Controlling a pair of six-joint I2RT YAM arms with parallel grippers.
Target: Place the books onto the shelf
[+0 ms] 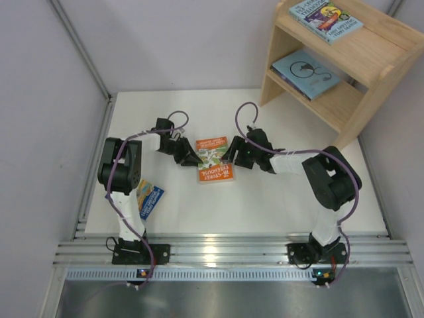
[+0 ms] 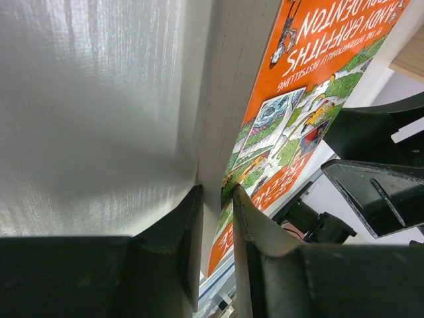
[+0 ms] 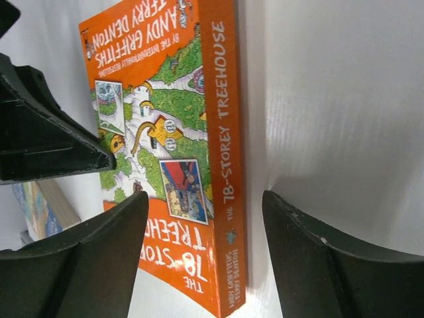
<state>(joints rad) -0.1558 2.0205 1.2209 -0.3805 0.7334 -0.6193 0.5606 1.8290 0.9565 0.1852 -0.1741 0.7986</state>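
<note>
1. Where the left arm (image 1: 119, 169) rises from the near edge, a blue book (image 1: 150, 199) lies flat on the counter (image 1: 278, 205), just beside the arm and partly hidden by it.
2. Left gripper (image 1: 193, 158) points rightward, low over the counter, and is clenched on the left long edge of the orange book (image 1: 215, 160). In the left wrist view that page edge runs straight into the narrow slit between the jaws, with one jaw on the counter side and the other on the cover.
3. Orange book sits mid-counter, cover up, between the two grippers and well apart from the shelf (image 1: 374, 93).
4. Right gripper (image 1: 228, 158) meets the orange book from the other side with its jaws spread wide, grasping nothing. In the right wrist view they straddle the spine, one jaw over the cover and the other over bare counter just beside the spine, with a gap showing there.
5. Shelf stands at the far right corner. An illustrated book (image 1: 326, 18) lies flat on its top tier, and a light-blue book (image 1: 306, 71) lies flat on the lower tier.
</note>
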